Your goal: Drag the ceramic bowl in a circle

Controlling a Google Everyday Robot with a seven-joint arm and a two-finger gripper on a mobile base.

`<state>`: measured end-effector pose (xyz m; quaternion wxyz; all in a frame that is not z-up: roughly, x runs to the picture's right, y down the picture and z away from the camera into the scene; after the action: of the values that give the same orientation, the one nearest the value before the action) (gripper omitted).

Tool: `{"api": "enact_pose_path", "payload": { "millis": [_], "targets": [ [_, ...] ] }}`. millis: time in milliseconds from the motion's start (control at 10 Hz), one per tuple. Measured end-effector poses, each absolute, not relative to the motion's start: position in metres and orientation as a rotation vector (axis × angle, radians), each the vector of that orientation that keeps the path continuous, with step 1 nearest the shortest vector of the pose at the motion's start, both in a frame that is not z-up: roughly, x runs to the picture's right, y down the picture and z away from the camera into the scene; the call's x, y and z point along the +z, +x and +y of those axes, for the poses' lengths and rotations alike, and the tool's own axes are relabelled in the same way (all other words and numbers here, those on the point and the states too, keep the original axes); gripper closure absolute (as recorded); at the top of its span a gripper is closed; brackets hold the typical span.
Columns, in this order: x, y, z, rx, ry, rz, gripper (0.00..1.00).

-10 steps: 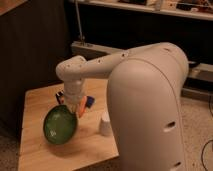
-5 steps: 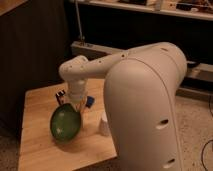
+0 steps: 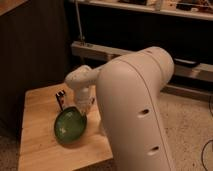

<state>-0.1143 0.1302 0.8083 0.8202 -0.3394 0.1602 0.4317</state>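
White casing of our arm (image 3: 135, 110) fills the right half of the frame and hides whatever lies behind it, so we judge the circle only by what shows at the lower left. Pale wood forms the tabletop (image 3: 36, 145) there. The ceramic bowl (image 3: 69, 127), glossy green, hangs from the pincer over the middle of the tabletop, close under the arm, and it seems tipped a little with its inside turned toward the camera.

The pincer (image 3: 83, 106) hangs below the wrist at the bowl's upper right rim. It is pressed together, pinching that rim. A small dark object (image 3: 61, 98) stands just beside the bowl, up and to the left.

To drag well, we think the rim contact should be firm and low, so the base slides flat on the wood and does not rock. The circle is best kept tight and swung toward the open wood at the lower left, away from the dark object and the tabletop's right edge. A slow, even pace should stop the glazed rim from slipping free.
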Motion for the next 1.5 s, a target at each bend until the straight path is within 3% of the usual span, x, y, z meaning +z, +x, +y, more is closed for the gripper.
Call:
{"api": "enact_pose_path", "payload": {
  "millis": [300, 600, 1100, 1500],
  "targets": [
    [0.775, -0.075, 0.138, 0.899, -0.688, 0.386, 1.00],
    [0.745, -0.057, 0.173, 0.823, -0.663, 0.429, 1.00],
    [0.703, -0.110, 0.226, 0.608, -0.663, 0.373, 1.00],
    [0.712, -0.158, 0.215, 0.594, -0.685, 0.323, 1.00]
  ]
}}
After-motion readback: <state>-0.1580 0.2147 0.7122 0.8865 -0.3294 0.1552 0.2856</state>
